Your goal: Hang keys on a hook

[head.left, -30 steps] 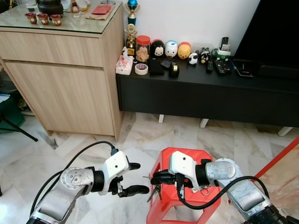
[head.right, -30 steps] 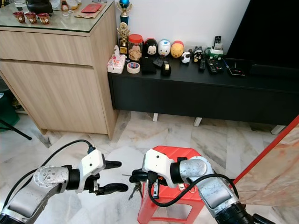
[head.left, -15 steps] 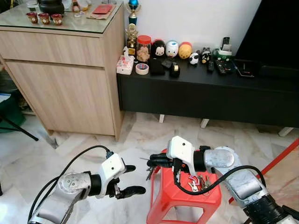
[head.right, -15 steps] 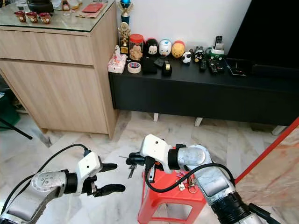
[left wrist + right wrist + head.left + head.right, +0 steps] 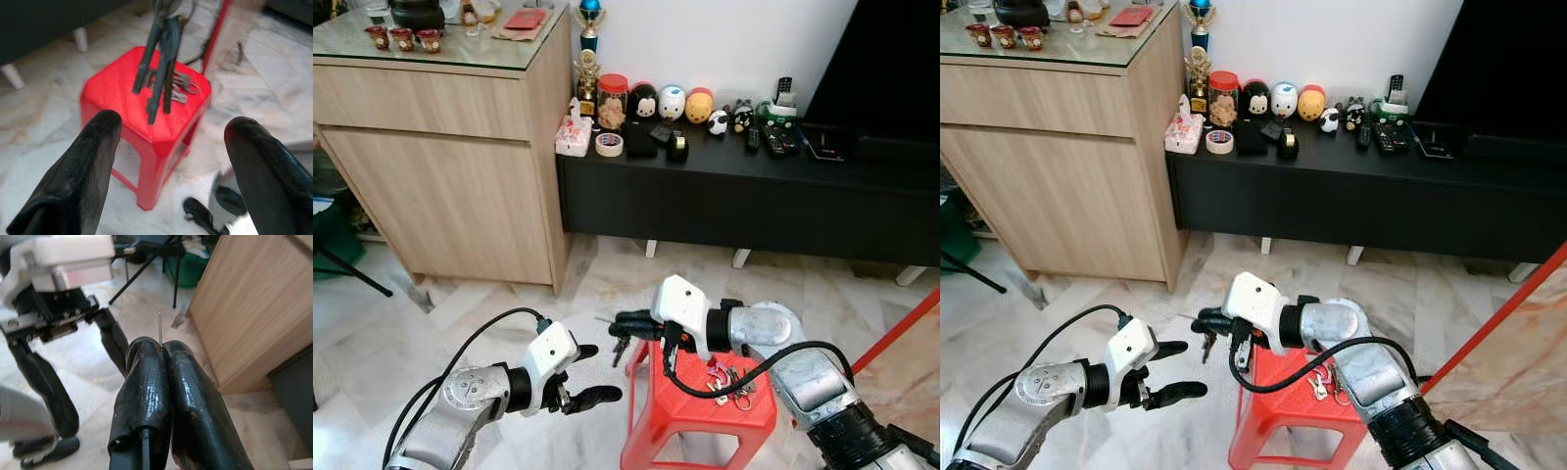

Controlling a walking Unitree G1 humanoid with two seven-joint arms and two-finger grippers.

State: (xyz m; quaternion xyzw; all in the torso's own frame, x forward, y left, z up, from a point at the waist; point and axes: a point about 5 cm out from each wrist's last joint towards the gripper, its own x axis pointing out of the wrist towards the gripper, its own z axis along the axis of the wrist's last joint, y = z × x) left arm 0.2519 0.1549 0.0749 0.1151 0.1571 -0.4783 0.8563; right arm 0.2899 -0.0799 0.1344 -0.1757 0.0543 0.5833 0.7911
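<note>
In the left eye view we saw our right arm bent across our front, its right end effector (image 5: 619, 323) reaching past the far left corner of the red stool (image 5: 656, 406), fingers pressed together on a bunch of keys (image 5: 618, 345) that hung below them, off the stool and over the marble floor (image 5: 460, 304). A second bunch of keys (image 5: 724, 380) lay on the stool's seat. Our left arm reached forward low to the stool's left, its left end effector (image 5: 592, 372) spread, one finger above the other, just short of the hanging keys.

In the left wrist view the two black fingers (image 5: 83, 171) stood wide apart, and the dark keys (image 5: 159, 58) dangled between and beyond them, in front of the stool (image 5: 146, 127).

In the right wrist view the right fingers (image 5: 146, 396) were shut tight against each other with a thin metal tip poking out, and the open left end effector (image 5: 73, 367) lay just beyond, before the wooden cabinet (image 5: 254, 298).
</note>
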